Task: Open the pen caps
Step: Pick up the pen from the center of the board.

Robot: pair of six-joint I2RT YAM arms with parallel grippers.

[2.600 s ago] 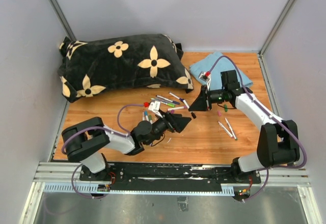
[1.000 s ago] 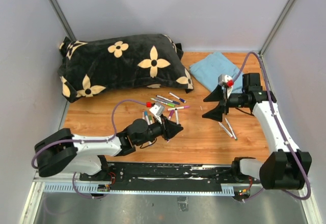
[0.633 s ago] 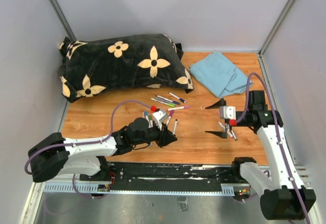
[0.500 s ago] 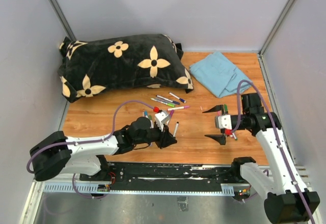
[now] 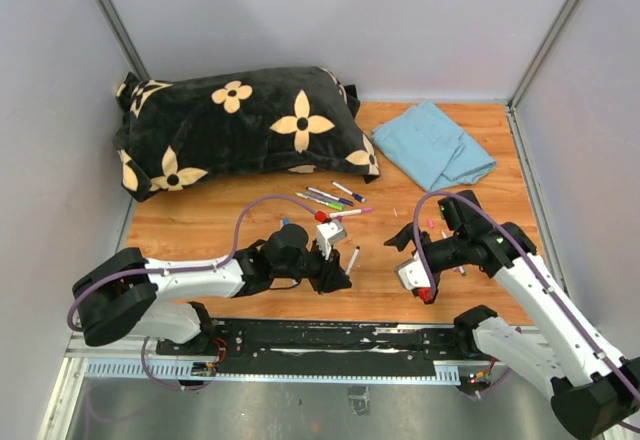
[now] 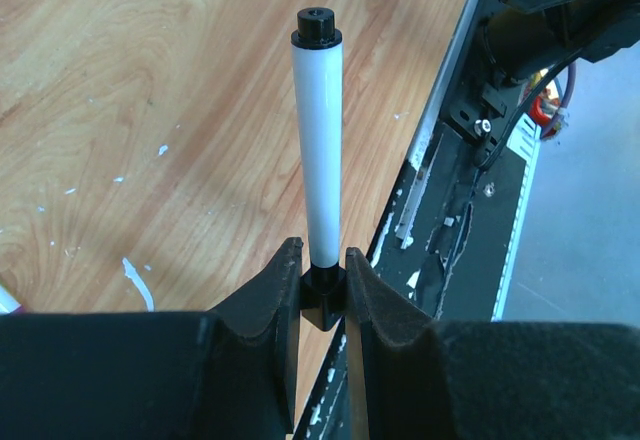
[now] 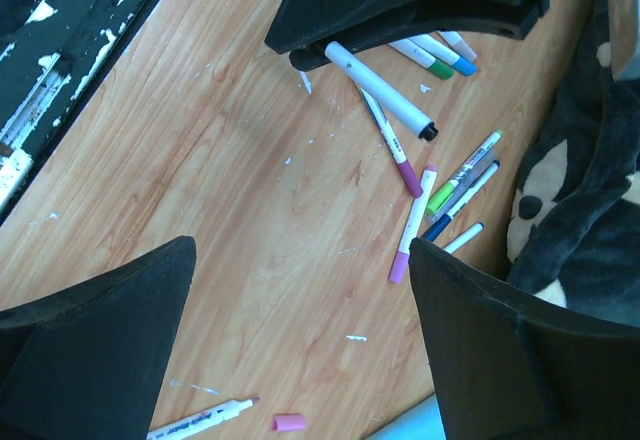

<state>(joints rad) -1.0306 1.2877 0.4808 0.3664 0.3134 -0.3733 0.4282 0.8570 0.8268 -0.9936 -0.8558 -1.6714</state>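
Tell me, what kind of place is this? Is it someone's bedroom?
Likely a robot test booth, not a bedroom: plain grey walls boxing in a wooden tabletop, two robot arms bolted to a metal rail at its near edge, and scattered marker pens as practice props.

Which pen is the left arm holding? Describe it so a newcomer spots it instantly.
From the black flower-patterned pillow, come toward the black base rail, past the scattered marker pens. The white-barrelled pen with black ends sticks out of the left gripper; it alone is gripped, not loose.
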